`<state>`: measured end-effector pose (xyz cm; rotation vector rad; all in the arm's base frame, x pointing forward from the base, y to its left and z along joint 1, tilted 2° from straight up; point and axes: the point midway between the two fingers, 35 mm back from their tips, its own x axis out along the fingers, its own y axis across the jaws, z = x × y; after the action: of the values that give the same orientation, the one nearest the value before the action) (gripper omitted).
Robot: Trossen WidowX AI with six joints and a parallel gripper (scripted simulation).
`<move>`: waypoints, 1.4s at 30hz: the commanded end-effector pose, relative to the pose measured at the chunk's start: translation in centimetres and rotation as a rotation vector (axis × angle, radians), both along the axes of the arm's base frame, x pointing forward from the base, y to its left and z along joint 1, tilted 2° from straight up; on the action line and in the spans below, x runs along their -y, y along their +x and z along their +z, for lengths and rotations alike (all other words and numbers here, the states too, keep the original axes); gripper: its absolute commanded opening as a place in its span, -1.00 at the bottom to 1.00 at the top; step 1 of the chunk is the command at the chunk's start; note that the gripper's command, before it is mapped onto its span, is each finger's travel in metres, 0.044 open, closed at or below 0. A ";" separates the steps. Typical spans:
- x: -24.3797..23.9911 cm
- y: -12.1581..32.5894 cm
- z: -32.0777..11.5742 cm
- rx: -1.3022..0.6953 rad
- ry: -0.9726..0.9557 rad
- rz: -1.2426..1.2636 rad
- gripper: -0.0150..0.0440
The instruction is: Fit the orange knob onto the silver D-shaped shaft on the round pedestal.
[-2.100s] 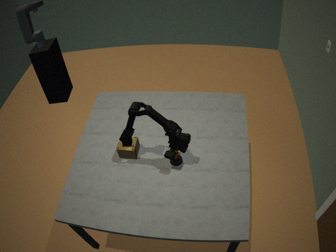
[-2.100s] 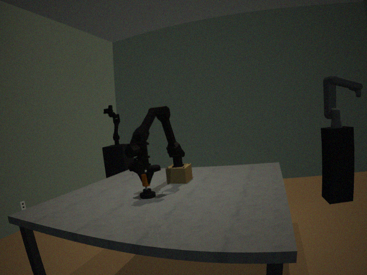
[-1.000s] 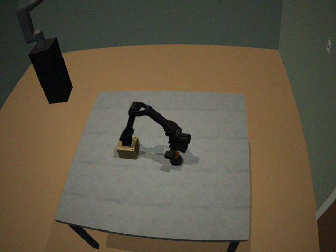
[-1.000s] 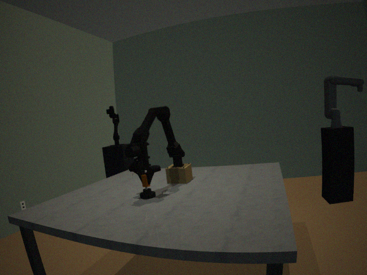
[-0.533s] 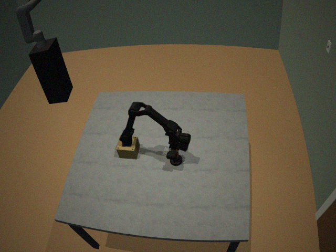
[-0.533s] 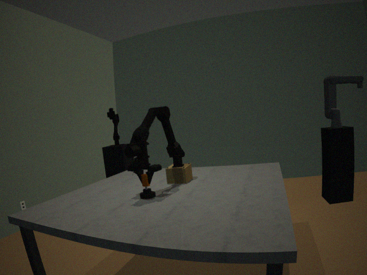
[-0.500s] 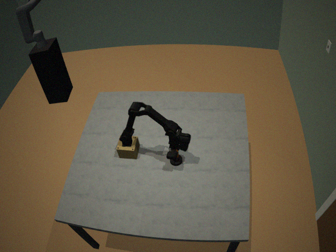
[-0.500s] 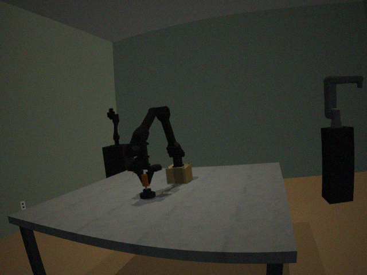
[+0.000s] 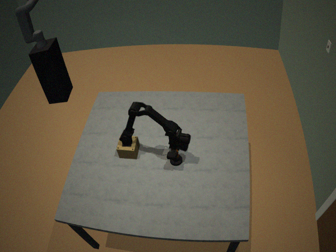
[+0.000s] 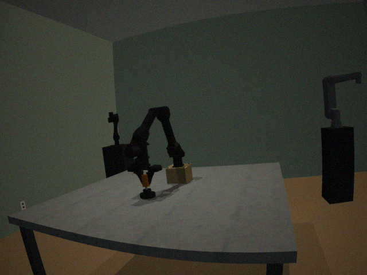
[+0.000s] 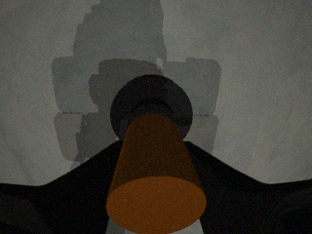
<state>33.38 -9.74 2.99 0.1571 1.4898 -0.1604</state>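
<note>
Dull green walls point(image 9: 173, 24) point(image 10: 237, 89) enclose the room, under a dark grey ceiling point(image 10: 148, 11) in the exterior view. Seen from the top, a white rectangular wall outlet point(image 9: 328, 46) point(image 10: 23, 205) sits at two o'clock, and a tan-orange floor point(image 9: 276, 163) point(image 10: 340, 236) surrounds the pale grey, faintly streaked table point(image 9: 211, 184) point(image 10: 222, 213) on dark straight legs point(image 9: 84, 236) point(image 10: 32, 250). A tall black box-shaped stand point(image 9: 51, 73) point(image 10: 338, 165) rises at ten o'clock there, at three o'clock in the exterior view. The light is dim, with soft shadow on the floor beside the table.
</note>
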 end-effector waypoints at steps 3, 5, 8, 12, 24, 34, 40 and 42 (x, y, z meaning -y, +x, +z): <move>-0.1 0.0 0.0 0.002 0.002 0.006 -0.49; -0.1 0.0 0.0 0.002 0.002 0.006 -0.49; -0.1 0.0 -0.1 0.002 0.002 0.006 -0.49; -0.1 0.0 -0.1 0.002 0.002 0.006 -0.49; 0.0 0.0 0.4 0.002 0.002 0.006 -0.49; 0.0 0.1 0.4 0.000 -0.014 0.215 -0.49; 0.0 0.0 0.1 0.000 -0.014 0.215 -0.49; 0.0 0.0 0.0 0.000 -0.014 0.215 -0.49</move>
<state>33.35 -9.77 3.11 -0.0095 1.4984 -0.0050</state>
